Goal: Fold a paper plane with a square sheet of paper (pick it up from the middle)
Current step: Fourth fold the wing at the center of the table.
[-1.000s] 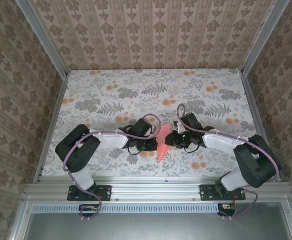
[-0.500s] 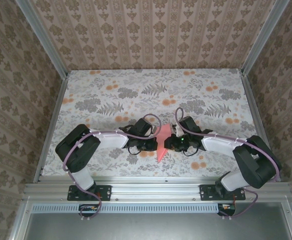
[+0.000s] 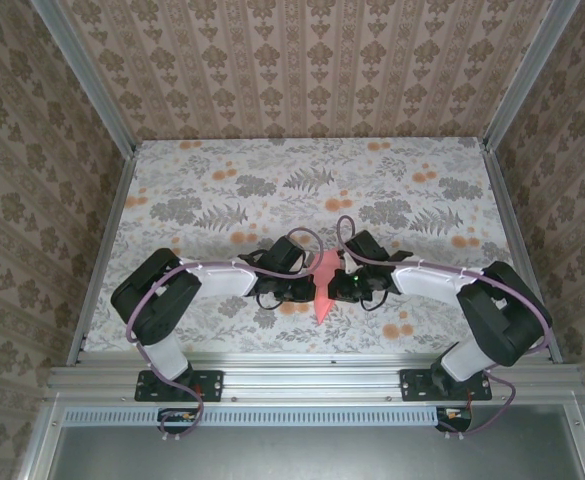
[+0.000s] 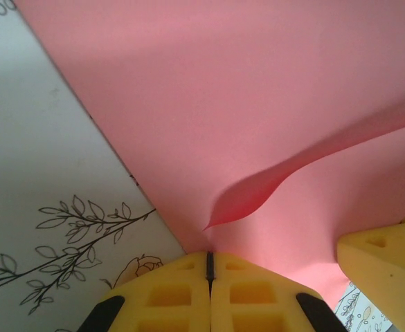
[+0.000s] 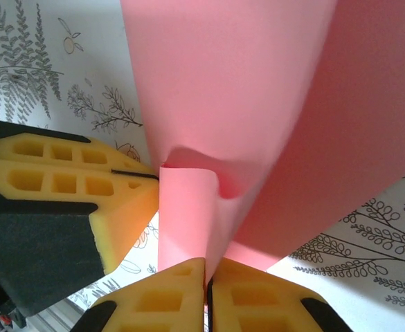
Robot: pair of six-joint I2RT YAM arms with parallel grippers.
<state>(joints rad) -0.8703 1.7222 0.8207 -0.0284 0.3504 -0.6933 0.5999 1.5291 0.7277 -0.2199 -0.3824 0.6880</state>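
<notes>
**Both grippers pinched the paper**

From above, the folded paper (image 3: 321, 302) stood by the tabletop's near edge, between the left gripper (image 3: 307, 291) and right gripper (image 3: 334, 288). Left wrist: the left gripper (image 4: 210, 266) was clamped on the paper's (image 4: 244, 104) edge. Right wrist: the right gripper (image 5: 207, 280) likewise pinched the paper (image 5: 271, 104).

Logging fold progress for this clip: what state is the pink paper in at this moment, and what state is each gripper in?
pink paper: partly folded into a narrow pointed shape, one flap curling loose, pinched from both sides.
left gripper: jaws shut on the pink paper.
right gripper: jaws shut on the pink paper.
</notes>
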